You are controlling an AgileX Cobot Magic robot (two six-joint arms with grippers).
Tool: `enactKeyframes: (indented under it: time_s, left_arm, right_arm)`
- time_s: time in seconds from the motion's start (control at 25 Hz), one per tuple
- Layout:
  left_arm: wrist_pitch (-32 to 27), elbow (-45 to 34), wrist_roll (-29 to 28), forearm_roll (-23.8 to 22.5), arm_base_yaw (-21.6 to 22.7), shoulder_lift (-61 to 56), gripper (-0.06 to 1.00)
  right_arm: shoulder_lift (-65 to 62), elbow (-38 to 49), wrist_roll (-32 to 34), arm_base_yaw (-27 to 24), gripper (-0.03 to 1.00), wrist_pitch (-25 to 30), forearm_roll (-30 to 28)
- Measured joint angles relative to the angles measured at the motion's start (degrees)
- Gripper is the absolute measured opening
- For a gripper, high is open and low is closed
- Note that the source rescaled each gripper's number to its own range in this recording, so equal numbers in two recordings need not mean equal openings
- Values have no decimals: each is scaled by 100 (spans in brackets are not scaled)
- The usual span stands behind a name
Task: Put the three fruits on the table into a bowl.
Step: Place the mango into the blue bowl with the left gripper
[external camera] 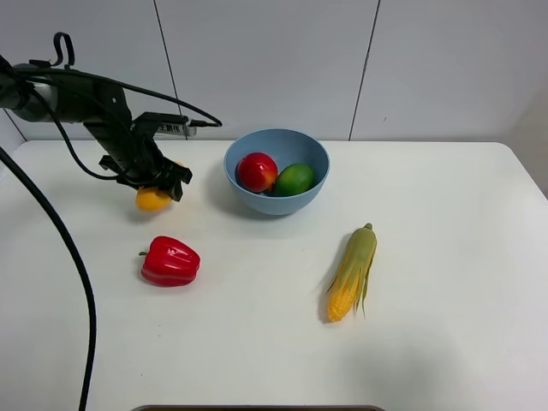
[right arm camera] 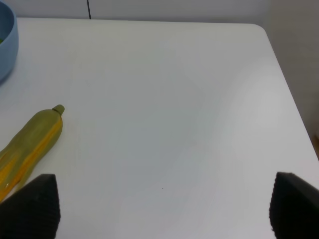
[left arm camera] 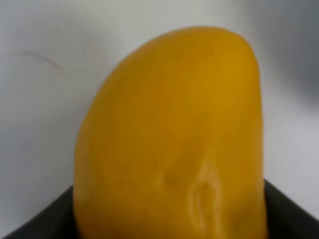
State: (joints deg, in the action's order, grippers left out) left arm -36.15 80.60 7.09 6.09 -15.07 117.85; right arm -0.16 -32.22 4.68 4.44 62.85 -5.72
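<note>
white table (external camera: 445,342) | left hand (external camera: 156,190) clamped on mango (external camera: 152,200) | right hand (right arm camera: 159,211) apart

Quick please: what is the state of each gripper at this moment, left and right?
Left gripper: closed on the mango, just above the table.
Right gripper: open, holding nothing, fingertips wide apart.

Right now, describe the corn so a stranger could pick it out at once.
Start at the blue bowl near the table's back. The corn lies in front of it, slightly right. It is the only long thing: yellow kernels, green husk, unlike the blocky red pepper.
</note>
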Motion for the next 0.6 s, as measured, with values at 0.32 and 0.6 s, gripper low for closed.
enactKeyframes:
  time_s: [0.32,0.6]
  left_arm:
    - [267,0,-47,115,-215,-858,0]
    - [736,83,-211,232,-900,-1023,0]
  right_arm:
    - [0,0,0,0,51,0,0]
    - [0,0,0,0,51,0,0]
